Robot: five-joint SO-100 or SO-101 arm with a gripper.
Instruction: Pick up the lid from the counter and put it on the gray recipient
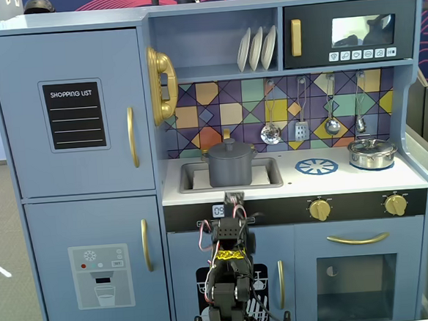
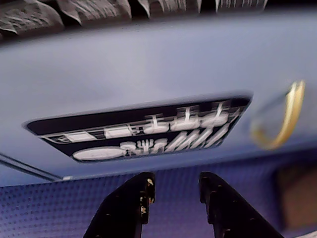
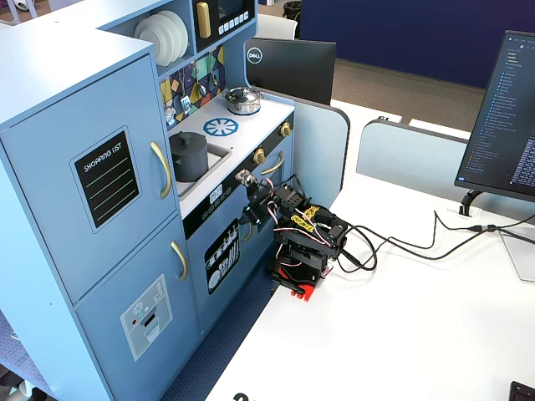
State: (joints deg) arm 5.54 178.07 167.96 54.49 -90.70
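Observation:
The gray recipient [image 1: 231, 170] stands in the sink [image 1: 193, 178] of the toy kitchen; it also shows in the other fixed view [image 3: 188, 159]. The dark gray lid [image 1: 229, 148] with its knob lies on top of the pot, and shows there in the other fixed view too [image 3: 187, 137]. My gripper [image 1: 233, 197] is in front of the counter's front edge, below and apart from the pot, also seen from the side [image 3: 245, 178]. In the wrist view the gripper [image 2: 174, 181] is open and empty, facing the blue dishwasher door picture [image 2: 143, 131].
A shiny steel pot [image 1: 372, 153] with its own lid sits at the counter's right. A blue burner print [image 1: 316, 166] lies between it and the sink. Gold knobs [image 1: 319, 210] and door handles [image 2: 282, 124] stick out of the front. Cables [image 3: 401, 244] and a monitor [image 3: 288, 67] are on the white table.

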